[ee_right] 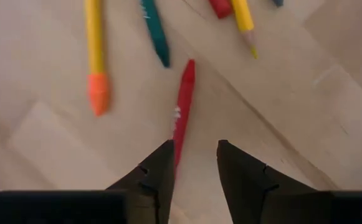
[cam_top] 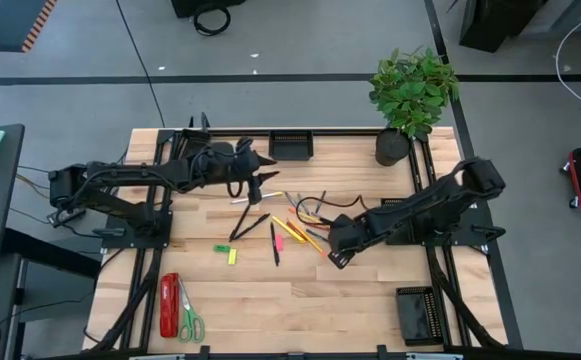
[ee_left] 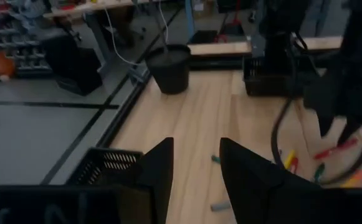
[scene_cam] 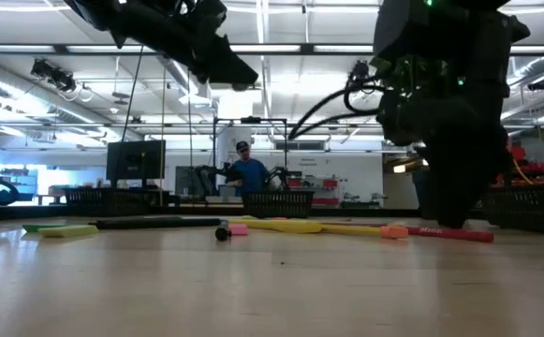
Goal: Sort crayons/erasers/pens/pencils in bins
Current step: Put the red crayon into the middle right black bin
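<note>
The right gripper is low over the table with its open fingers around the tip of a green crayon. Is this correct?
Not quite. The crayon is red, not green. In the right wrist view, the right gripper is low over the table with its fingers open, and the red crayon runs into the gap between them. A green stick lies farther off, untouched.

One camera hangs overhead, staring straight down at the wooden table [cam_top: 300, 280]. Another sits at tabletop level, looking across into the room. Each wrist camera peers past its own fingers; the right one, close over the table, shares the red crayon [ee_right: 182, 112] with the low view.
</note>
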You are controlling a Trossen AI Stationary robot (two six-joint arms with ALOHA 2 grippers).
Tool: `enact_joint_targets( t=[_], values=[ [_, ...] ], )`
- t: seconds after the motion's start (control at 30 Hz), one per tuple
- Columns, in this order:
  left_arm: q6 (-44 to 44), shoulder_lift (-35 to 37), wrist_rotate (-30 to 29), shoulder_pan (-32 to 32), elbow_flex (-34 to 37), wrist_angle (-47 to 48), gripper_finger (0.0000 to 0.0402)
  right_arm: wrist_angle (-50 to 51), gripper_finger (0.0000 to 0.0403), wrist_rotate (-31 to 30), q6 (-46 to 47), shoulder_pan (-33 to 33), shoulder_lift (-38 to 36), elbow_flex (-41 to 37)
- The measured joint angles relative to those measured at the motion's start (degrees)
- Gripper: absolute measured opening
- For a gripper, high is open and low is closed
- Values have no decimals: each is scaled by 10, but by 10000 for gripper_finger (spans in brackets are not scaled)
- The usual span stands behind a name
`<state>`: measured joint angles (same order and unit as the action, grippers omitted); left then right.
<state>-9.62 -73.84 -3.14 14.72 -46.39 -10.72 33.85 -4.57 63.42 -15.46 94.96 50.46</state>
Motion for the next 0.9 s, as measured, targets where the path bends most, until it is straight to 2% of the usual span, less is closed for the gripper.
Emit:
enact_joint_targets(
  t=[0.13,0.37,0.67,0.9],
  values=[
    [0,0,0,-2,0,-1,135,-8,103,-1,14,-1,18,3],
    [17,0,0,-6,0,5,143,-2,87,-8,27,-1,7,0],
    [-20,0,0,-7,0,-35,142,13,68,-10,-34,-1,7,-1],
    [-42,0,-1,-7,0,-45,139,14,52,-50,-64,0,6,-2]
  ],
)
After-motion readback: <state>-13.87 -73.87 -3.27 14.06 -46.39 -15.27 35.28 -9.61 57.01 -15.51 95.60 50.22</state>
